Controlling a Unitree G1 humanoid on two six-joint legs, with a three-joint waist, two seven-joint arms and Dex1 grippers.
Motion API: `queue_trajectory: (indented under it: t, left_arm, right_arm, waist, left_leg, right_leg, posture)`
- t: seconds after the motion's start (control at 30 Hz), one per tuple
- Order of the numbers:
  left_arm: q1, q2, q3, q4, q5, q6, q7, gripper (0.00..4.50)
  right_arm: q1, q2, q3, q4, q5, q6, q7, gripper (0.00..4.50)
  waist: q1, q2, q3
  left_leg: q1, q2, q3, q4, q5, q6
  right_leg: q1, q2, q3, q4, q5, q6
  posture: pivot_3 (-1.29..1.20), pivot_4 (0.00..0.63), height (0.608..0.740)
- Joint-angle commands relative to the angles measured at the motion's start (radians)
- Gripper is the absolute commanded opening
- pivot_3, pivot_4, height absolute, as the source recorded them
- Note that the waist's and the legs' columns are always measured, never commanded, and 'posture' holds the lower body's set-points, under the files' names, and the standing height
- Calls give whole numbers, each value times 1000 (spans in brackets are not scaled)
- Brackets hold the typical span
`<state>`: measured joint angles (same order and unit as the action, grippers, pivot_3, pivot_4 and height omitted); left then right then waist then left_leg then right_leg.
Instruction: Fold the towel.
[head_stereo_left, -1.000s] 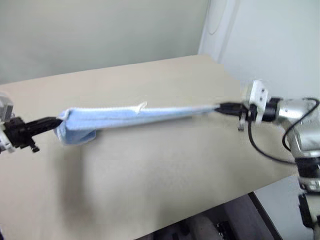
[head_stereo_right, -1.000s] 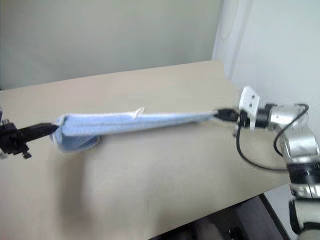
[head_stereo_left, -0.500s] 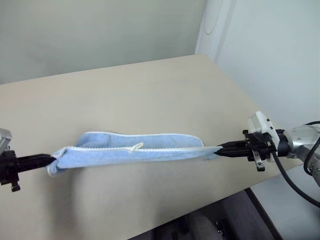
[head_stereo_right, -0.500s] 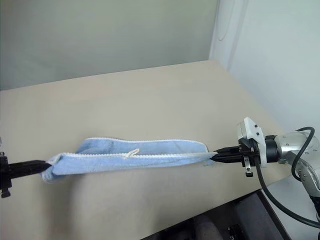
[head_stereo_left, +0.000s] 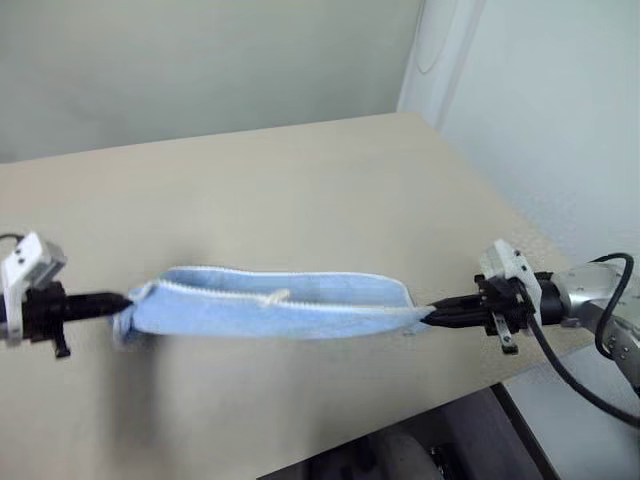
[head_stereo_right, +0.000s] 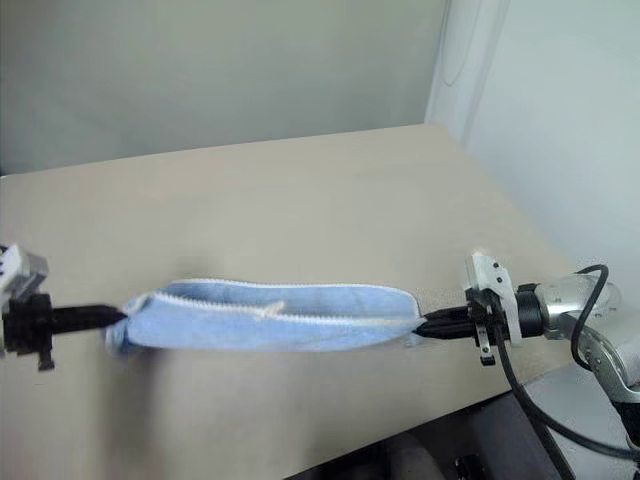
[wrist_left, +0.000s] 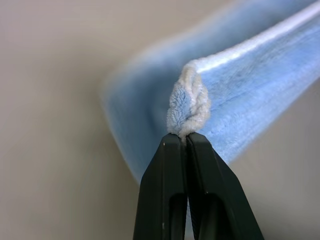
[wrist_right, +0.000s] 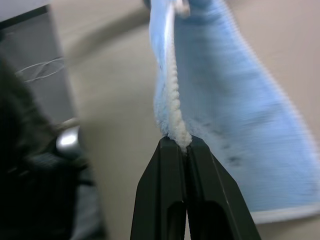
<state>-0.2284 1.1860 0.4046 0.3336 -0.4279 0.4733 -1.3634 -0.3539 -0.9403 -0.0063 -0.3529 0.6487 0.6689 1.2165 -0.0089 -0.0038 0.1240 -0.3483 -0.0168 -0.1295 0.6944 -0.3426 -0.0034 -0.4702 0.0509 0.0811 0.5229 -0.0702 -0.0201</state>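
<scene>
The light blue towel (head_stereo_left: 270, 305) hangs doubled over in a long band above the beige table (head_stereo_left: 300, 180), stretched between my two grippers. Its white stitched border runs along the upper edge, with a small white tag (head_stereo_left: 272, 297) near the middle. My left gripper (head_stereo_left: 118, 301) is shut on the towel's left end, where the left wrist view shows a bunched corner (wrist_left: 187, 107) pinched at the fingertips. On the right, my right gripper (head_stereo_left: 432, 316) is shut on the other end, with the white edge (wrist_right: 175, 120) rising from its closed tips.
The table's right edge (head_stereo_left: 520, 250) runs just under my right gripper, with the floor and dark equipment (head_stereo_left: 400, 460) below the front edge. A pale wall and a white corner post (head_stereo_left: 430, 50) stand behind the table.
The towel, first pulled taut and higher up the table, now sits lower and nearer with its middle still fairly straight. My left gripper has come a little lower. Both grips held throughout.
</scene>
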Motion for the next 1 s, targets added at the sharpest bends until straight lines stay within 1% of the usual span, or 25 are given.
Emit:
queue_trajectory:
  t: [0.03, 0.07, 0.17, 0.23, 0.33, 0.4, 0.43, 0.47, 0.53, 0.57, 0.6, 0.67, 0.73, 0.83, 0.87, 0.9, 0.97, 1.0]
  left_arm:
    - [-225, -24, -68, 121, 23, -40, 42, 0]
    - [-304, -38, -91, 165, 35, -63, 53, 0]
    - [-575, -89, -153, 341, 91, -126, 119, 0]
    - [-713, -106, -169, 435, 109, -162, 130, 0]
    - [-835, -99, -178, 516, 118, -196, 111, 0]
    - [-862, -82, -175, 531, 111, -196, 78, 0]
    - [-847, -65, -170, 515, 100, -179, 47, 0]
    - [-814, -47, -160, 486, 82, -154, 9, 0]
    - [-698, -5, -127, 386, 25, -77, -82, 0]
    - [-578, 17, -87, 294, -14, -33, -133, 0]
    - [-457, 32, -43, 201, -46, 6, -165, 0]
    - [-198, 33, 79, -6, -95, 85, -192, 0]
    - [13, 1, 208, -186, -127, 152, -173, 0]
    - [237, -61, 359, -393, -177, 256, -123, 0]
    - [296, -79, 394, -442, -185, 277, -110, 0]
    - [352, -97, 423, -481, -188, 289, -103, 0]
    - [427, -116, 459, -525, -193, 305, -90, 0]
    - [453, -120, 470, -535, -193, 308, -84, 0]
  right_arm:
    - [-117, -6, 22, 151, -106, -104, 19, 51]
    - [-173, -2, 39, 228, -153, -145, 19, 51]
    - [-427, 55, 104, 580, -340, -331, -44, 51]
    - [-599, 103, 133, 823, -448, -478, -109, 51]
    - [-816, 165, 148, 1123, -557, -661, -217, 51]
    - [-911, 189, 156, 1258, -610, -763, -275, 51]
    - [-941, 195, 158, 1302, -628, -809, -289, 51]
    - [-959, 198, 158, 1334, -640, -846, -291, 51]
    - [-974, 201, 146, 1374, -641, -891, -263, 51]
    - [-957, 197, 139, 1369, -630, -911, -220, 51]
    - [-935, 192, 132, 1360, -617, -923, -180, 51]
    - [-852, 180, 122, 1299, -580, -921, -82, 51]
    - [-723, 154, 120, 1182, -538, -906, 30, 51]
    - [-511, 99, 106, 933, -453, -787, 159, 51]
    - [-447, 78, 102, 854, -429, -747, 188, 51]
    - [-386, 59, 97, 781, -406, -708, 207, 51]
    - [-297, 31, 89, 674, -371, -633, 223, 51]
    - [-259, 19, 85, 629, -358, -604, 229, 51]
  waist:
    - [1, -1, 0]
    - [2, 0, 0]
    - [1, 1, 1]
    - [-1, 1, 1]
    - [-11, 3, 2]
    - [-15, 4, 1]
    - [-16, 4, 1]
    - [-17, 5, 1]
    - [-18, 6, -1]
    - [-21, 7, -1]
    - [-22, 8, -2]
    - [-23, 7, -2]
    - [-20, 4, -3]
    - [-1, 2, -2]
    - [4, 1, -2]
    - [6, 4, -1]
    - [6, 9, 1]
    - [5, 9, 1]
  left_leg:
    - [0, 0, 0, 0, 0, 0]
    - [0, 0, 0, 1, 0, 0]
    - [-3, -1, 0, 4, 3, 6]
    - [-3, -2, 0, 5, 6, 11]
    - [-4, -3, 0, 0, 6, 13]
    - [-1, -3, 0, -12, 7, 15]
    - [1, -3, 0, -16, 7, 15]
    - [3, -2, -1, -20, 7, 15]
    - [6, -2, -1, -29, 7, 15]
    - [7, -1, -1, -31, 7, 15]
    - [8, -1, -1, -32, 7, 14]
    - [10, -2, 0, -31, 6, 12]
    - [12, -2, -1, -28, 5, 11]
    - [10, -5, -4, -21, 5, 11]
    - [7, -6, -5, -18, 4, 10]
    - [6, -6, -5, -14, 4, 10]
    - [2, -7, -4, -10, 4, 10]
    - [0, -7, -3, -8, 2, 6]
  right_leg:
    - [0, 0, 0, 0, 0, 0]
    - [-1, 0, 0, 0, 0, 0]
    - [-3, 0, 0, -1, 4, 3]
    - [-3, -2, 0, -4, 19, 9]
    - [-3, -2, 0, -17, 44, 15]
    - [-4, -3, 0, -20, 45, 16]
    - [-4, -3, 0, -20, 45, 15]
    - [-4, -3, 0, -20, 46, 14]
    - [-4, -3, 0, -21, 45, 11]
    - [-4, -3, 0, -21, 48, 3]
    - [-3, -3, -1, -21, 47, 1]
    - [0, -3, -1, -25, 47, 1]
    - [6, -3, -1, -29, 46, 0]
    - [9, -3, 0, -32, 42, -1]
    - [8, -3, 2, -32, 37, 2]
    - [10, -3, 2, -30, 32, 0]
    - [8, -4, 4, -29, 26, 1]
    - [8, -4, 5, -28, 23, 6]
  posture:
    - [0, 150, 740]
    - [0, 150, 740]
    - [0, 150, 740]
    - [0, 150, 740]
    - [0, 150, 740]
    - [0, 150, 740]
    - [0, 150, 740]
    - [0, 150, 740]
    - [0, 150, 740]
    - [0, 150, 740]
    - [0, 150, 740]
    - [0, 150, 740]
    - [0, 150, 740]
    - [0, 150, 740]
    - [0, 150, 740]
    - [0, 150, 740]
    - [0, 150, 740]
    - [0, 150, 740]
